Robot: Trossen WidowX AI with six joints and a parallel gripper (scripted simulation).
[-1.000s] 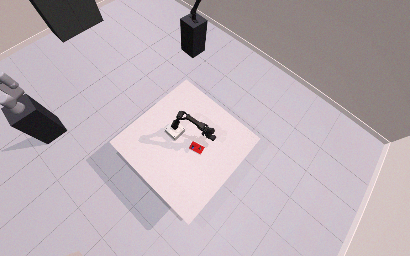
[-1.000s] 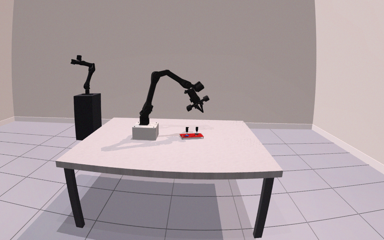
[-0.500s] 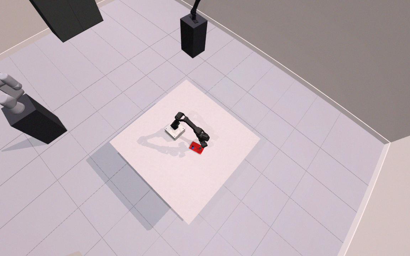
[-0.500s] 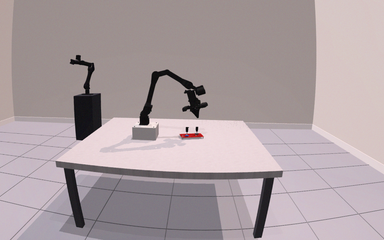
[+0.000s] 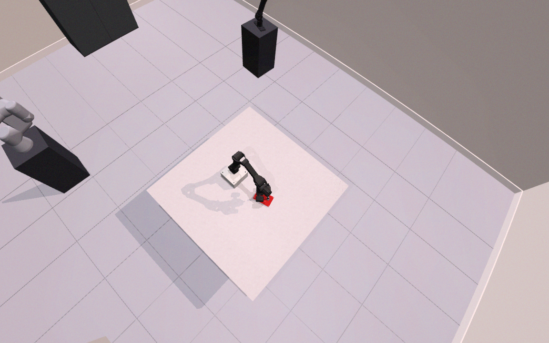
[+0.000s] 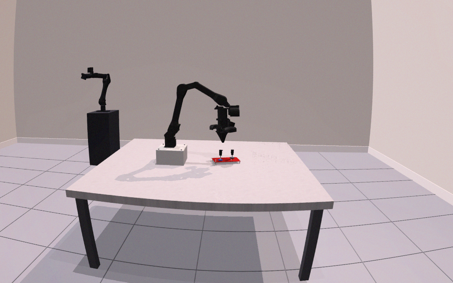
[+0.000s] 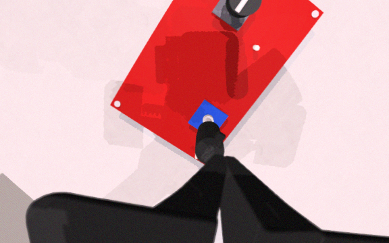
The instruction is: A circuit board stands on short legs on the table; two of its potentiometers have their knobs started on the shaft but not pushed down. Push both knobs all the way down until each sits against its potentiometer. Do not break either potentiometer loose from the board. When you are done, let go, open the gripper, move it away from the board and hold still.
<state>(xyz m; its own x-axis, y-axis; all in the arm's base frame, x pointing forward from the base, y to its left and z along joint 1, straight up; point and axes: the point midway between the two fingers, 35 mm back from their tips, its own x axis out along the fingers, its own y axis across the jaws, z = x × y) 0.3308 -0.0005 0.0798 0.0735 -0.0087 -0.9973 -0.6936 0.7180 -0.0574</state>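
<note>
The red circuit board (image 5: 269,203) (image 6: 236,160) (image 7: 188,20) stands on short legs on the table. A black knob (image 6: 220,152) (image 7: 209,143) sits high on the shaft of the blue potentiometer (image 6: 220,160) (image 7: 205,108), with bare shaft below it. A second black knob (image 6: 232,151) (image 7: 248,6) sits high on the shaft of the grey potentiometer (image 7: 226,18), at the top of the wrist view. My gripper (image 6: 223,141) (image 7: 222,165) is shut and empty, pointing down. Its tips are a little above the knobs in the exterior view, close to the blue potentiometer's knob in the wrist view.
The arm's white base block (image 5: 234,180) (image 6: 171,155) is on the table (image 5: 250,264) (image 6: 199,190), left of the board in the exterior view. A small white post (image 7: 256,47) stands on the board between the potentiometers and its edge. Other arms on black pedestals (image 5: 258,53) (image 6: 102,138) stand away from the table.
</note>
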